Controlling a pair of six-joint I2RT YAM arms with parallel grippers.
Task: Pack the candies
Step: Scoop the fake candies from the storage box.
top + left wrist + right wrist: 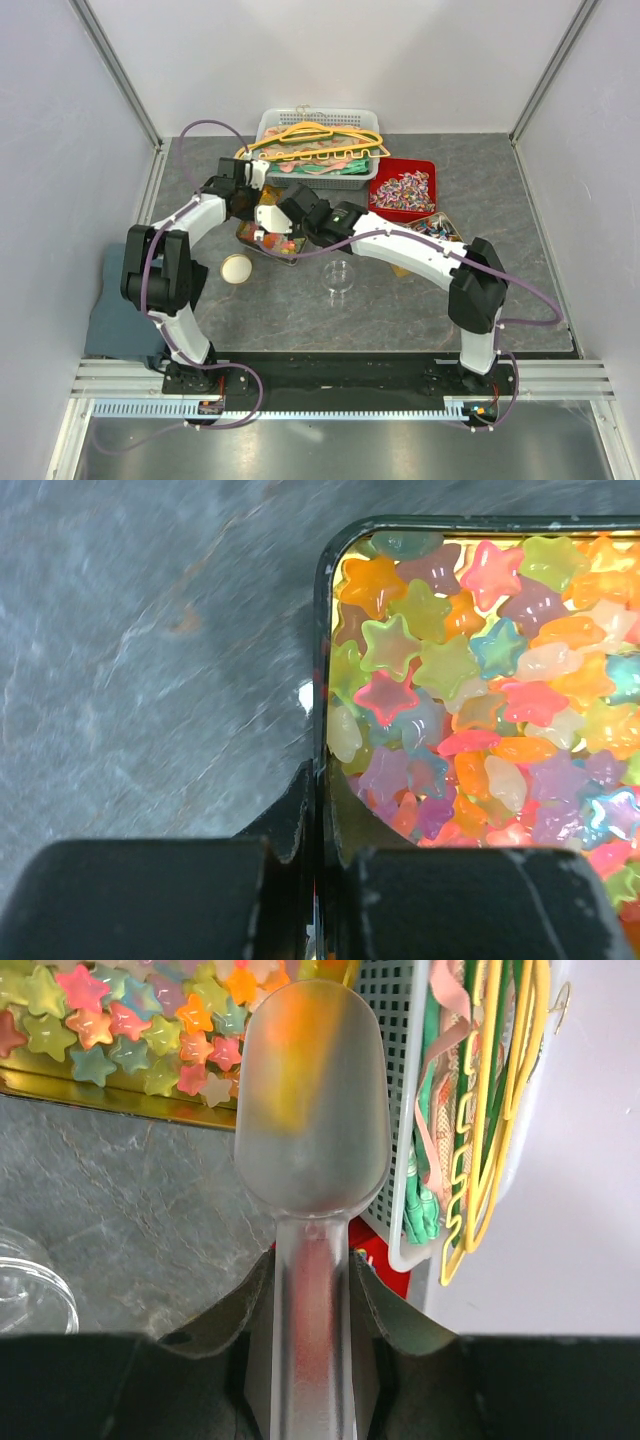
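Note:
A gold tray is heaped with translucent star gummies in orange, yellow, pink and green. My left gripper is shut on the tray's left rim, one finger outside and one inside. My right gripper is shut on the handle of a frosted plastic scoop. The scoop is empty and hangs beside the gummy tray. In the top view both grippers meet over this tray. A red tray and a second tray hold red, blue and white wrapped pieces. A clear cup stands open nearby.
A white basket of yellow and pink hangers stands at the back, close beside the scoop. A round cream lid lies left of the cup. The cup's rim shows at the right wrist view's lower left.

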